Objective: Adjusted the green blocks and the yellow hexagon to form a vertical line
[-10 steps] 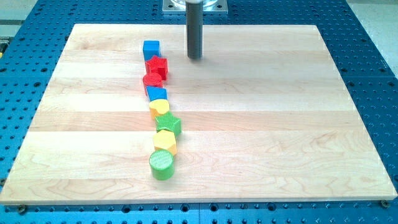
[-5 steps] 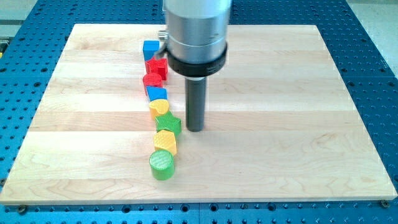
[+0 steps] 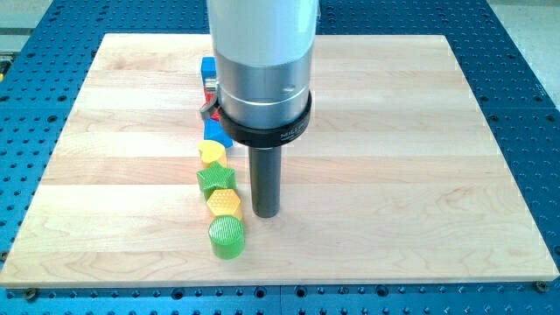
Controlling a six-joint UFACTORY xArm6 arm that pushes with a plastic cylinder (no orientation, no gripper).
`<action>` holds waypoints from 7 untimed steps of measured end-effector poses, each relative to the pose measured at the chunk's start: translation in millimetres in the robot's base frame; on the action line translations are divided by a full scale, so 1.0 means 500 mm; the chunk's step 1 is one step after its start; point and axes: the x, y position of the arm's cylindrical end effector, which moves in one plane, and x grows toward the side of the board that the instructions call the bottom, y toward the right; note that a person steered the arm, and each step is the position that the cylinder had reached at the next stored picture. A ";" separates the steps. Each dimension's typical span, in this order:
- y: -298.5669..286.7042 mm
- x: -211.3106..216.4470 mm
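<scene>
Pale wood makes up the board (image 3: 394,131), which is laid on a blue perforated table (image 3: 525,105). A column of small blocks is seen left of the board's middle. At the view's bottom of the column the green cylinder (image 3: 227,236) is placed; directly above it, touching or nearly so, the yellow hexagon (image 3: 224,204) is set, and above that the green star (image 3: 215,179) is found, shifted slightly toward the view's left. A yellow block (image 3: 212,154), rounded in outline, is placed just above the star. Further up, two blue blocks (image 3: 209,68) and some red between them are seen, part of the column being hidden behind the arm's grey housing (image 3: 262,79). My tip (image 3: 265,213) is set down on the board just to the view's right of the yellow hexagon, close beside it; contact cannot be made out. Nothing is held, as the arm ends in a plain rod with no jaws.
</scene>
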 end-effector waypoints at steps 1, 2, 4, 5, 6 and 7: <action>-0.036 0.003; -0.028 0.007; -0.027 0.086; -0.039 0.092; 0.028 0.118; 0.009 0.154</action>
